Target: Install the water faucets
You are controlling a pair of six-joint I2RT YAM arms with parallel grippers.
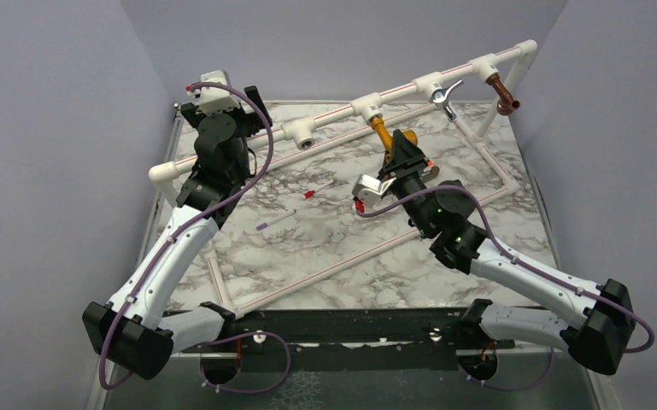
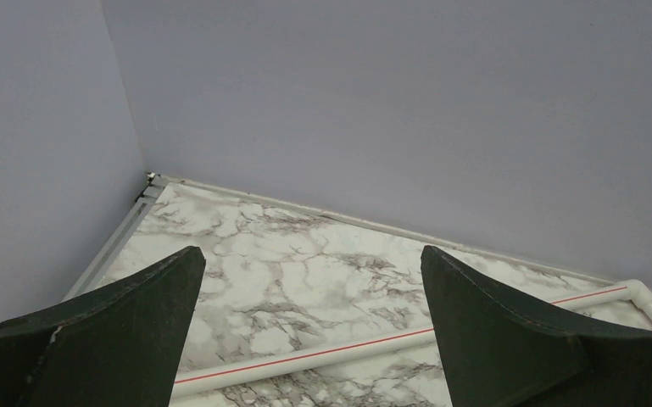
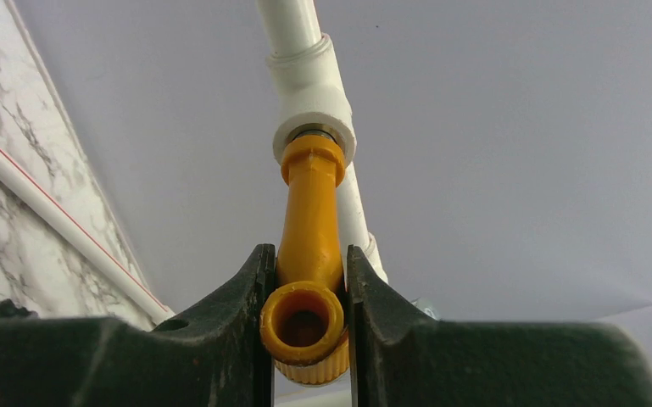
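The mustard-yellow faucet (image 1: 381, 129) hangs from a white tee (image 1: 366, 107) on the raised white pipe. My right gripper (image 1: 397, 145) is shut on it; in the right wrist view its fingers (image 3: 246, 314) press both sides of the yellow spout (image 3: 309, 229) just above its round mouth, below the tee (image 3: 312, 93). The chrome lever faucet (image 1: 446, 97) and the copper-brown faucet (image 1: 502, 92) sit in tees further right. The black orange-tipped faucet is partly hidden behind my right gripper. My left gripper (image 1: 220, 102) is open and empty above the table's back left, over a low pipe (image 2: 305, 360).
One tee (image 1: 301, 133) on the raised pipe (image 1: 239, 147) has an open socket. A thin white red-tipped stick (image 1: 312, 195) and a purple-tipped one (image 1: 273, 222) lie mid-table. Low white pipes (image 1: 342, 260) frame the marble top. Grey walls stand close on three sides.
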